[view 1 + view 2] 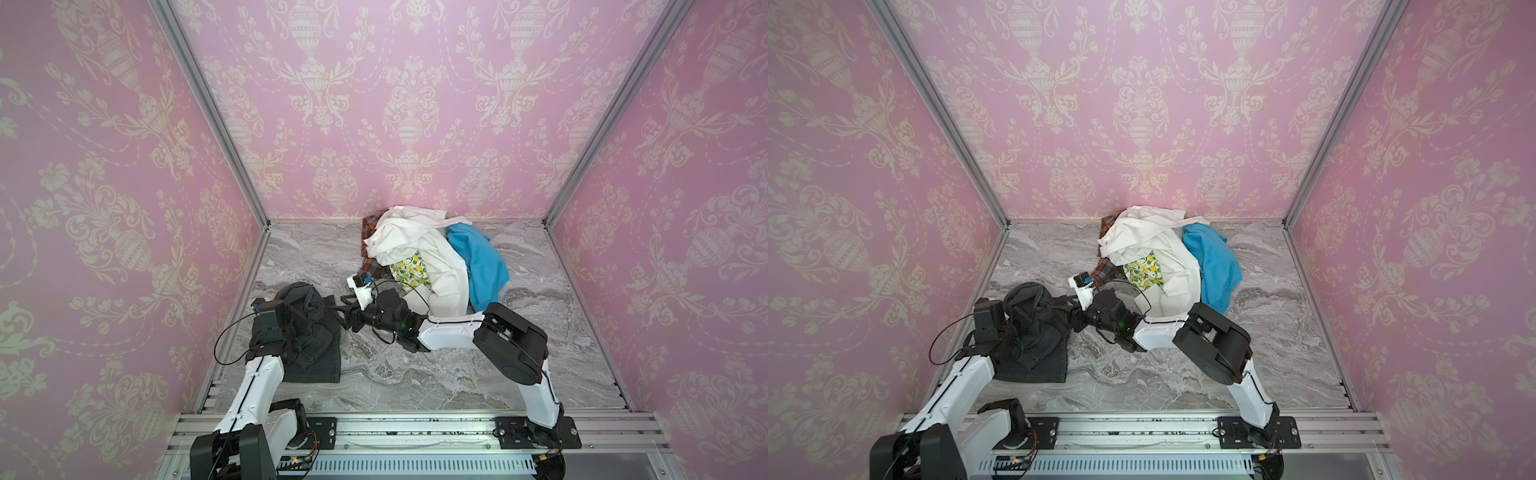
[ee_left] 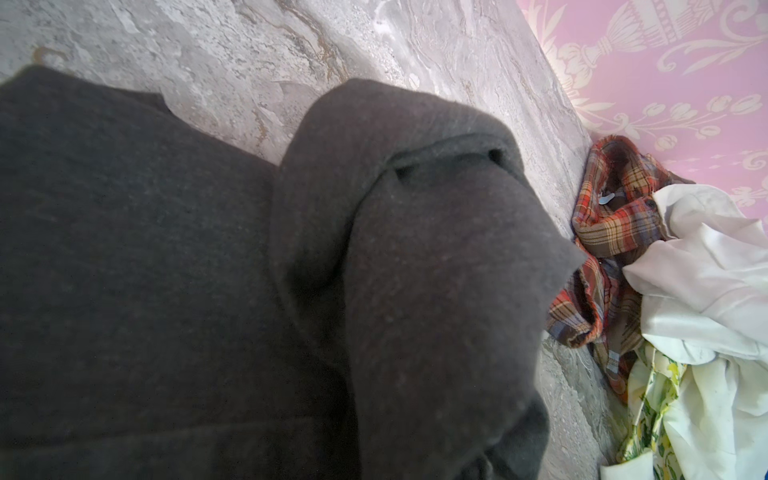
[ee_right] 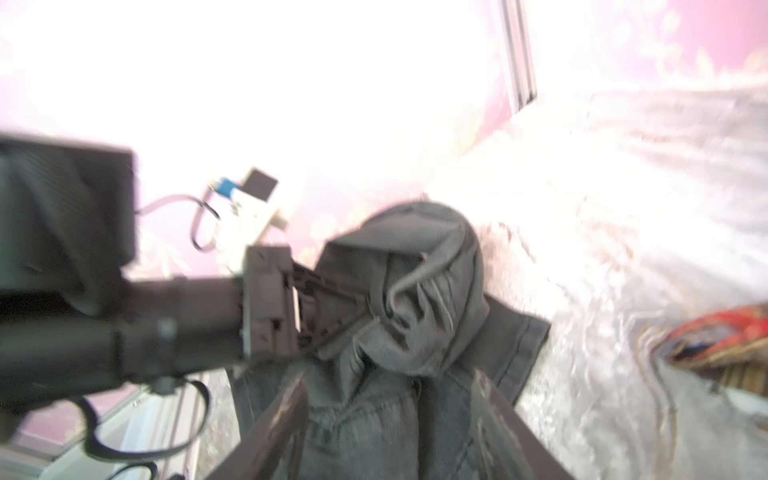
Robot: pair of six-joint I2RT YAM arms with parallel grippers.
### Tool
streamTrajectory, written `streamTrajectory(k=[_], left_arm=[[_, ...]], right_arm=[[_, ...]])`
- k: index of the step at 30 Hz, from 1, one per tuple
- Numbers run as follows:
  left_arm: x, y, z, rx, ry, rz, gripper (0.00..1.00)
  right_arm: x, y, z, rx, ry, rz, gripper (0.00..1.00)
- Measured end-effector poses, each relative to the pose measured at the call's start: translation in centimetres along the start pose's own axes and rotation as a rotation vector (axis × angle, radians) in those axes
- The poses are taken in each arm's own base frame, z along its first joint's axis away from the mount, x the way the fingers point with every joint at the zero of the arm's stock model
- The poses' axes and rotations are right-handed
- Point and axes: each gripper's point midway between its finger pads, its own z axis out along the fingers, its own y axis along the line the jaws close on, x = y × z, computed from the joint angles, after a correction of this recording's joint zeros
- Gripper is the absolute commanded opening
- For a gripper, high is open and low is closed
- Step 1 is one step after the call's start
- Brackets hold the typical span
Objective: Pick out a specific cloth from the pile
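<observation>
Pink damask-papered walls enclose a grey marble-patterned table (image 1: 415, 374). Along its left edge, toward the front, lies the nearly black charcoal denim-like cloth (image 1: 320, 349). It is apart from the pile (image 1: 411, 245) of white, blue, plaid and lemon-print fabrics at the back edge. The left gripper (image 3: 363, 318) pinches a raised bunch of the cloth. The right gripper (image 3: 390, 376) stands just beside it, jaws apart, holding nothing.

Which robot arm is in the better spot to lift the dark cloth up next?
Probably left. The left gripper is shut on a bunched fold of the cloth, so it can just lift. The right gripper is open next to it, gripping nothing.
</observation>
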Motion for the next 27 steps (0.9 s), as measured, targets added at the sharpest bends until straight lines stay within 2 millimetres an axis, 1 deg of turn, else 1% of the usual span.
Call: streamTrajectory(k=[2,3,5,6,7,9,14,16,19,23,27], left_arm=[[-0.1,0.2,0.4,-0.010,-0.004,-0.004,0.00],[-0.2,0.2,0.5,-0.013,-0.005,-0.004,0.00],[-0.4,0.2,1.0,-0.023,-0.004,-0.004,0.00],[-0.5,0.2,1.3,-0.029,-0.004,-0.004,0.00],[-0.7,0.1,1.5,-0.034,-0.005,-0.003,0.00],[-1.2,0.2,1.9,-0.053,-0.011,0.006,0.00],[-2.2,0.4,2.8,-0.099,-0.017,0.044,0.04],[-2.8,0.5,3.1,-0.115,-0.020,0.049,0.05],[-3.9,0.3,3.8,-0.139,-0.020,0.066,0.07],[-4.9,-0.2,4.6,-0.160,-0.007,0.096,0.08],[-5.4,0.0,4.5,-0.186,-0.003,0.135,0.09]], right_arm=[[-3.7,0.2,-1.4,0.007,-0.060,-0.006,0.65],[-4.9,0.1,-2.1,0.012,-0.082,-0.009,0.66],[-7.0,-0.3,-3.6,0.030,-0.118,-0.015,0.67],[-7.5,-0.7,-4.1,0.040,-0.127,-0.017,0.68],[-7.7,-1.1,-4.6,0.050,-0.130,-0.018,0.69],[-7.3,-1.8,-5.3,0.070,-0.117,-0.020,0.69],[-4.7,-3.3,-6.3,0.113,-0.045,-0.026,0.70],[-4.3,-3.8,-6.6,0.127,-0.031,-0.034,0.70],[-4.4,-4.5,-7.2,0.144,-0.029,-0.039,0.71],[-5.0,-5.2,-8.1,0.159,-0.040,-0.056,0.73],[-5.6,-5.1,-9.0,0.161,-0.052,-0.080,0.76]])
